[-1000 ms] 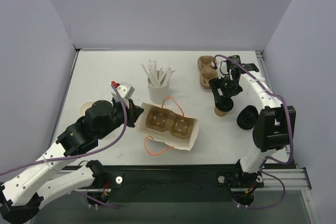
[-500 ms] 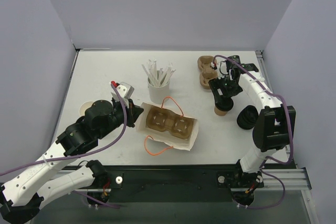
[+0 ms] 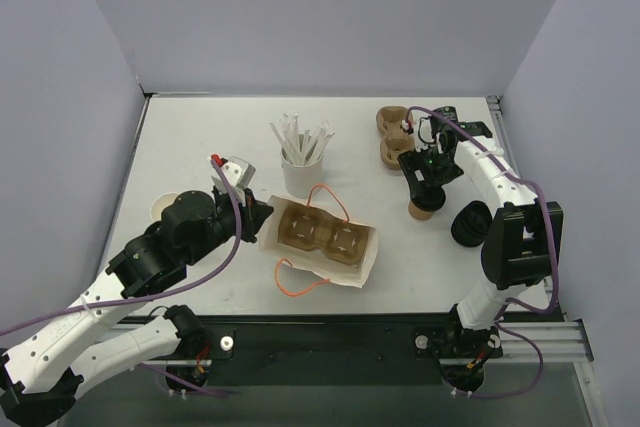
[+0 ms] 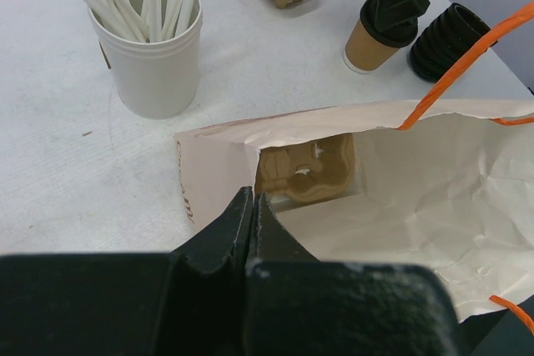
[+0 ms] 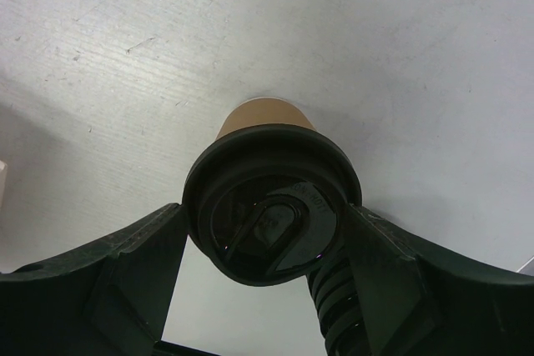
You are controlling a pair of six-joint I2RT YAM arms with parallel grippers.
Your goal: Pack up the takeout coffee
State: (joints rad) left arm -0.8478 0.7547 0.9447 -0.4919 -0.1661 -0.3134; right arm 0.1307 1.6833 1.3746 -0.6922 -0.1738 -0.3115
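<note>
Takeout coffee [image 4: 367, 46] beneath open right gripper [image 5: 267, 210]

It stands upright on the table [image 3: 200, 137] directly beneath the gripper, its black lid not yet held by the wide-set, open fingers [image 5: 133, 264]. Well to that gripper's left, the left gripper [image 4: 253, 206] pinches the open paper bag's [image 4: 400, 198] rim, jaws fully closed.

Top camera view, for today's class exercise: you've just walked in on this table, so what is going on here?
Two robot arms are packing a takeout order. The left gripper is pinched shut on the rim of a white paper bag, holding its mouth open. A cardboard cup carrier already sits inside. The right gripper has its fingers open over the black lid of the takeout coffee, which stands on the table, not yet lifted or bagged.
</note>
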